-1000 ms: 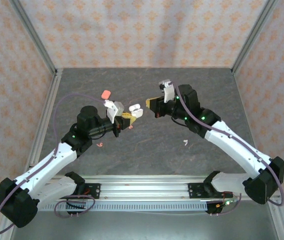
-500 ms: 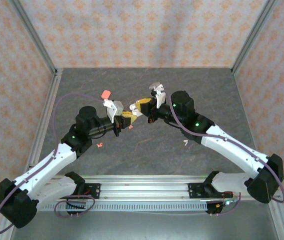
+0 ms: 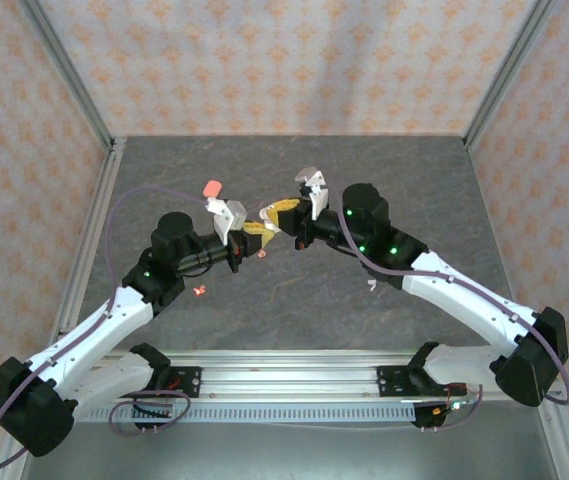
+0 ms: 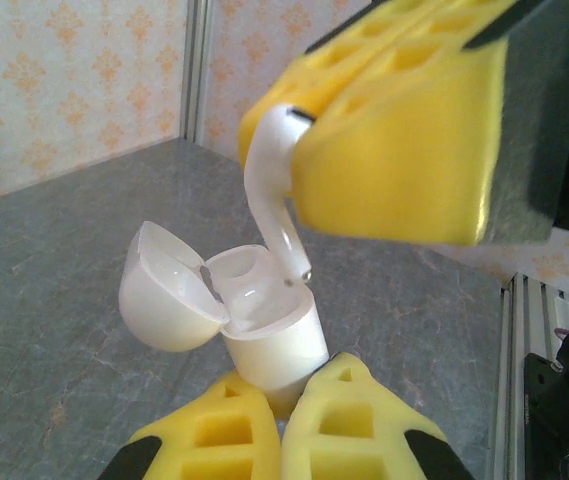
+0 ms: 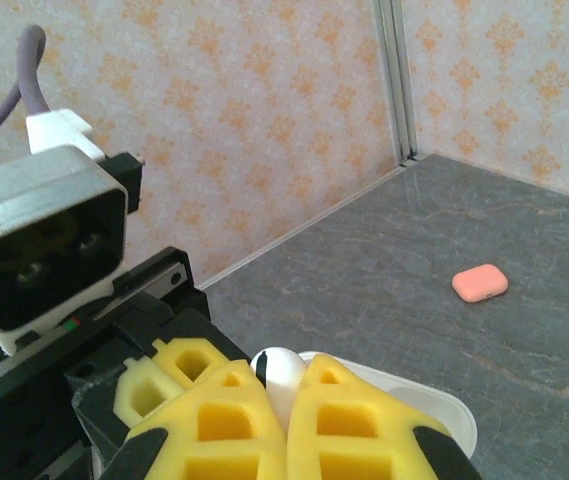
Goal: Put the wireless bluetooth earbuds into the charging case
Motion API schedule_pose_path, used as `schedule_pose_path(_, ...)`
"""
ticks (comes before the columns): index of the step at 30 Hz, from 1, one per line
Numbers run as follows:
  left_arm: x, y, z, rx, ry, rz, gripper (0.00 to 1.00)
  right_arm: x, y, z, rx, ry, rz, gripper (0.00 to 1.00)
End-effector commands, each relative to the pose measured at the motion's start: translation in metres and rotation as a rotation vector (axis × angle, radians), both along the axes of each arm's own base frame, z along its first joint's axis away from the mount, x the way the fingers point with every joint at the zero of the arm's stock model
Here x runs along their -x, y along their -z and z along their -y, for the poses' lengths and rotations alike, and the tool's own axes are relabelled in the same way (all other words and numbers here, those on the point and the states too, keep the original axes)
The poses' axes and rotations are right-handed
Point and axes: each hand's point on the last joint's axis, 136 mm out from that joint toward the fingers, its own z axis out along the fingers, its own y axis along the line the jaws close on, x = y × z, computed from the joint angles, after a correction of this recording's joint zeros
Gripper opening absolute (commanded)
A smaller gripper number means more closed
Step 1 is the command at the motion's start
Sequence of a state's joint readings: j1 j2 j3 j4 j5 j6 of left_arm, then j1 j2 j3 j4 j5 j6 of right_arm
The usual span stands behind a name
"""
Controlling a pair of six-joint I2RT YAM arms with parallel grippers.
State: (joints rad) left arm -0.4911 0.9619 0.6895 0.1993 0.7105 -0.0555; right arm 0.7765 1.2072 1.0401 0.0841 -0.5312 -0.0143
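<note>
Left hand [image 4: 286,390] sits nearest in its own wrist view, its two yellow fingers pinched on the base of a white case [image 4: 269,340], which stands nearly upright and lifted off the counter [image 4: 64,230] with its lid [image 4: 164,290] swung open to the left. Just above it, the right hand [image 5: 279,385] is clamped on the bulb end of a white earbud [image 4: 269,190], stem pointing down, the tip at the rim of the near socket and seemingly just touching it. By my reading the task is in its first insertion: this bud is lined up but not seated, and the case looks empty inside so far. On the counter nearer the arm bases lie a loose white earbud [image 3: 372,285] by the right arm and a pink earbud [image 3: 200,290] by the left arm, both waiting. Farther back, well apart from the hands, a pink case [image 5: 480,283] rests on the counter, lid apparently shut. A pink speck [image 3: 262,254] just below the left hand may be the second pink bud, but it is too small to be sure. Whether the stem tip is inside the socket or merely at its edge is hard to make out, and the second socket is hidden behind the bud.
</note>
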Motion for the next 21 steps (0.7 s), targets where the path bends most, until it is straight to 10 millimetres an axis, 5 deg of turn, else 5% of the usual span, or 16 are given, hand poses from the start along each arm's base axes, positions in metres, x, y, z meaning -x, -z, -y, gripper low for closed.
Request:
schedule_pose_path(1,0.006,-0.038,0.003,0.060,0.030,0.093,0.00,0.001,-0.004,0.001,0.003,0.001,0.057,0.00)
schedule_pose_path(21,0.013,-0.042,0.003,0.057,0.047,0.107,0.00,0.008,0.004,-0.006,0.020,-0.059,0.022,0.00)
